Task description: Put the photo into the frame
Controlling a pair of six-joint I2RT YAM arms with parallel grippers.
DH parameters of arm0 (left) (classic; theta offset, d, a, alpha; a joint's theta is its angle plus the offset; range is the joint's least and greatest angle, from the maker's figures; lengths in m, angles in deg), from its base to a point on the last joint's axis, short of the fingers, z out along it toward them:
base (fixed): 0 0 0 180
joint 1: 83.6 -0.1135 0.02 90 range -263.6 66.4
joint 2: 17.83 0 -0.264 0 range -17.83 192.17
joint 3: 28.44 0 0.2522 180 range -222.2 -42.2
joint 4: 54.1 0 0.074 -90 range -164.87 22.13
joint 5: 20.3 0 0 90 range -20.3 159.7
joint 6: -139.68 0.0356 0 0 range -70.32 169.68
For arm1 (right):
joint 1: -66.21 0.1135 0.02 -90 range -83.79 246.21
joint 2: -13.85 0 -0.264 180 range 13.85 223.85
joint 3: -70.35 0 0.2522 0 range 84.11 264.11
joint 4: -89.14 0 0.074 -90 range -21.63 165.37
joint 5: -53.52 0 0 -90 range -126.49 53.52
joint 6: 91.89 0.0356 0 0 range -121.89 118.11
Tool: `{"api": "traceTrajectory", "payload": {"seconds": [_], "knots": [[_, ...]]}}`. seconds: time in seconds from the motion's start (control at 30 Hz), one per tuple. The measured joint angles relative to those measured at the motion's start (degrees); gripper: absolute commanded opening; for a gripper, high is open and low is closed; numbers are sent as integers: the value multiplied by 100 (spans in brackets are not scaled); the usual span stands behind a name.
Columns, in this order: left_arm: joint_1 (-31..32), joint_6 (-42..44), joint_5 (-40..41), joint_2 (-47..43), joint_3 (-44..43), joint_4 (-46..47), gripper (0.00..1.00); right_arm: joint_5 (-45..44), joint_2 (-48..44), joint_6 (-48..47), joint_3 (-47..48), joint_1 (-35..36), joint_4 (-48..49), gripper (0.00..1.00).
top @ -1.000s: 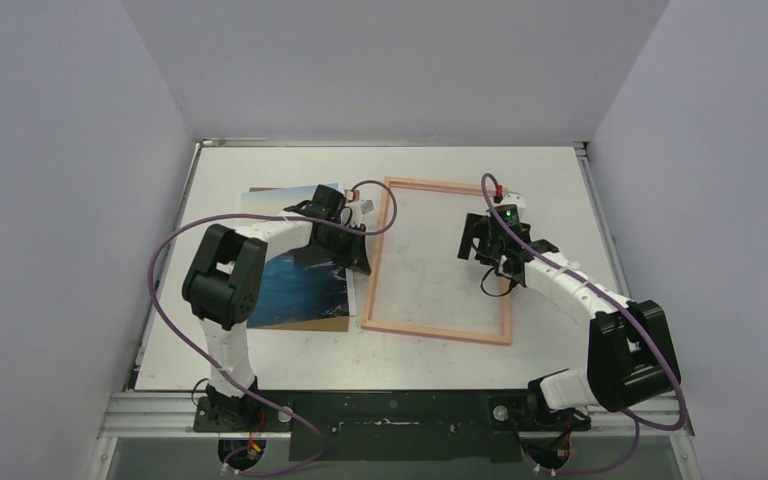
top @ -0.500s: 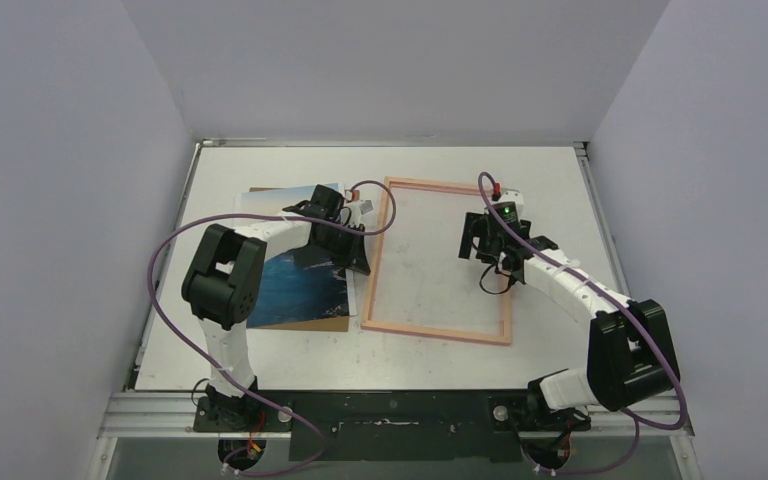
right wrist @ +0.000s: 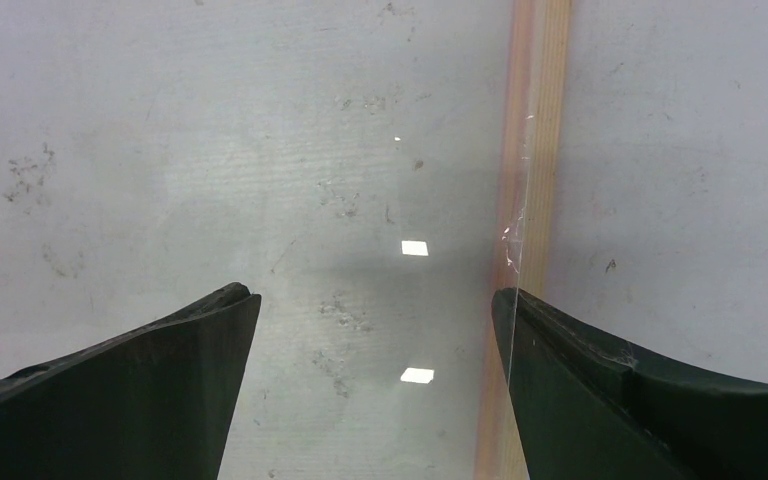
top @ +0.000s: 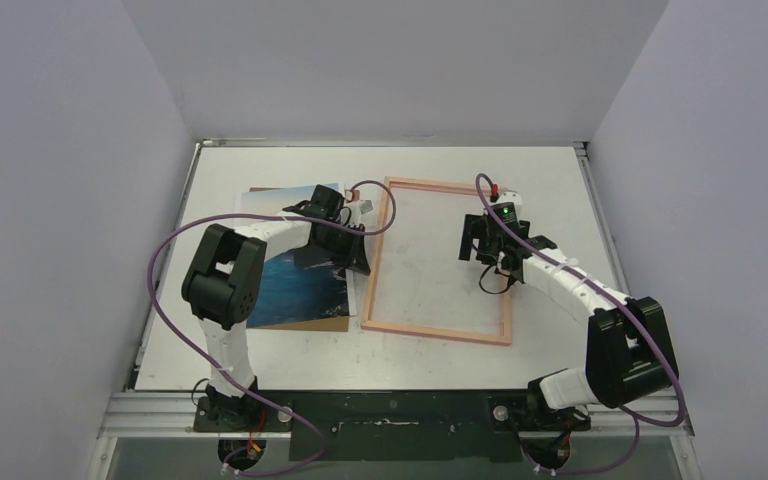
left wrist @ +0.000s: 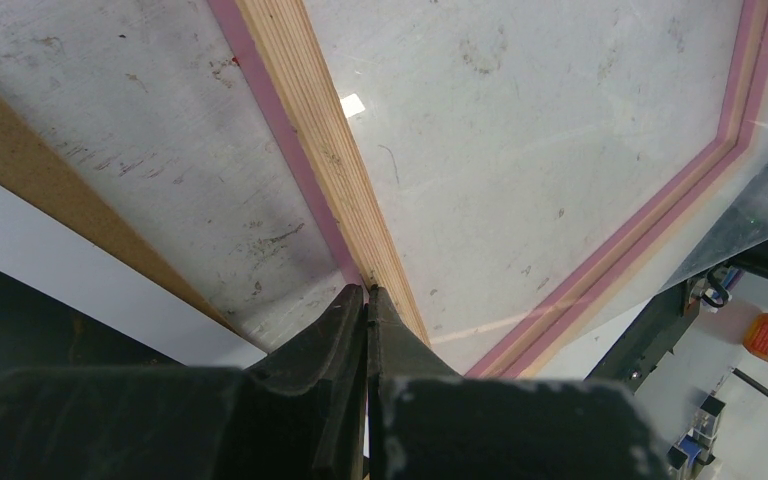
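The pink frame [top: 438, 331] lies flat at the table's middle, with a clear sheet inside it. The photo [top: 295, 285], dark blue with a white border, lies left of it on a brown backing board [top: 305, 323]. My left gripper [top: 357, 262] is shut, its tips [left wrist: 368, 292] touching the frame's left rail [left wrist: 300, 130]; I see nothing between the jaws. The photo's white edge [left wrist: 80, 280] shows beside it. My right gripper [top: 476, 240] is open and empty [right wrist: 375, 300] above the frame's inside, its right finger [right wrist: 600, 390] over the right rail [right wrist: 540, 120].
The backing board [left wrist: 20, 150] juts out under the photo toward the frame. Grey walls close in the table [top: 560, 340] on three sides. Both arms' purple cables loop above the table.
My right gripper has shifted slightly. My left gripper, the frame and the photo have not moved.
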Motion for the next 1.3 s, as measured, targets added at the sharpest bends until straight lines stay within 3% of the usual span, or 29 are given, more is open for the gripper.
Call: {"api": "traceTrajectory", "payload": {"seconds": [1.3], "knots": [[0, -2, -4, 0, 0, -2, 0, -234, 149, 37, -476, 0, 391, 90]]}}
